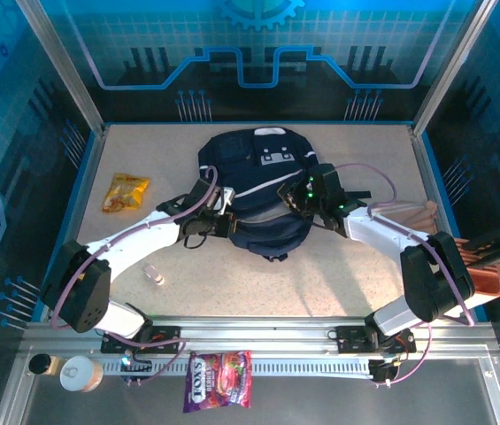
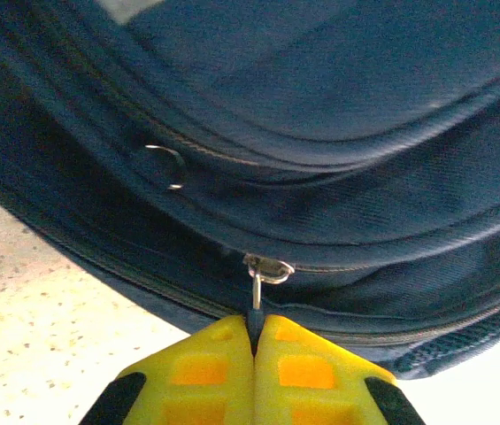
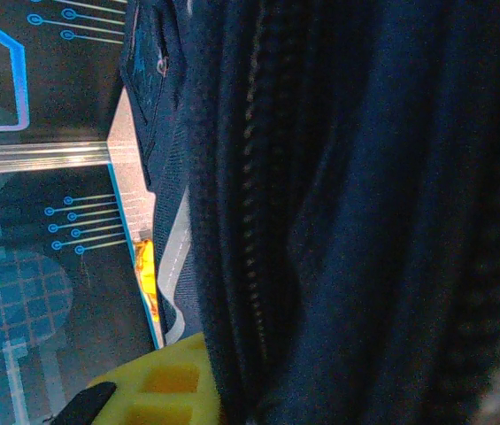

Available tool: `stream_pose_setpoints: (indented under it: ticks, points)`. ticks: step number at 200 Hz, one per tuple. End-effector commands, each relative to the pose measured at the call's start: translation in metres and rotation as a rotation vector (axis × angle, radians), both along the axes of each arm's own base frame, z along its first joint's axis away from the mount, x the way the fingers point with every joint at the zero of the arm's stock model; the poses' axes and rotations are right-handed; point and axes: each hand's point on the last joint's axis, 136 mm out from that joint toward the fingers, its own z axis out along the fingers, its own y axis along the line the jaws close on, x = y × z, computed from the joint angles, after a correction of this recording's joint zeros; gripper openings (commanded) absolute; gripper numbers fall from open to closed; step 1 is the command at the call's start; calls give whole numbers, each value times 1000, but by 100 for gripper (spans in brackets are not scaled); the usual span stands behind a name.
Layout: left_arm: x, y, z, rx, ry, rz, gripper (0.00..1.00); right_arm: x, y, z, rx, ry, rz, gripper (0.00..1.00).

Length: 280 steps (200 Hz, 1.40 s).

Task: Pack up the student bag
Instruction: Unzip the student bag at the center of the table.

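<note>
Left gripper [image 2: 256, 329] was shut, its yellow fingers [image 2: 201, 372] pressed together on the metal zip pull [image 2: 256, 292]. The pull hung straight from its slider into the jaws. The zip ran along the near-left edge of the bag [image 1: 254, 177], and pale speckled table [image 1: 338, 274] showed just below that edge.

Right gripper [image 1: 296, 199] sat against the bag's right side, touching the fabric. In the right wrist view one yellow finger [image 3: 165, 390] lay beside dark folds and a line of zip teeth. The other finger was hidden by the fabric, so I cannot tell whether the jaws, open only narrowly, were holding anything.

The bag lay flat mid-table between the two grippers. It was navy, with a white stripe across it, a grey-white patch at its far end and black straps trailing off its right side.

Left of the bag, well apart, lay a yellow-orange snack packet [image 1: 126, 192]. A small clear bottle [image 1: 153, 274] lay near-left of the bag, also apart from it. Far right of the bag, at the table edge, sat a brown tray [image 1: 490, 276]. On the metal rail nearest the camera, well clear of the bag, lay a red-purple candy pouch [image 1: 219, 392], with a white-lidded cup [image 1: 80, 373] further left.
</note>
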Motion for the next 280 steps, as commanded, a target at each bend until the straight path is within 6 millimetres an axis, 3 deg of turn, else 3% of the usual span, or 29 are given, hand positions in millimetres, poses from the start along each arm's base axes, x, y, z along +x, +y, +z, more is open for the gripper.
stream_pose_setpoints:
  ticks: [1,44,100,148,217,252,266,280]
  points:
    - [-3,29,-11,94,53,53,0,13,-12,31,-1,-86,-13,17]
    - [23,49,-13,109,62,85,0,12,-12,35,9,-90,10,17]
    - [83,76,0,-13,56,222,0,10,-6,36,29,-90,59,17]
    - [129,85,3,-121,69,303,0,7,5,34,59,-87,128,17]
    - [160,120,11,-129,15,445,4,4,39,22,72,-80,293,17]
    - [149,140,34,-122,-56,518,28,9,60,12,42,-74,399,17]
    - [139,146,40,-111,-77,542,46,12,74,7,45,-69,451,17]
    - [129,150,44,-105,-85,555,53,17,83,6,46,-64,477,19]
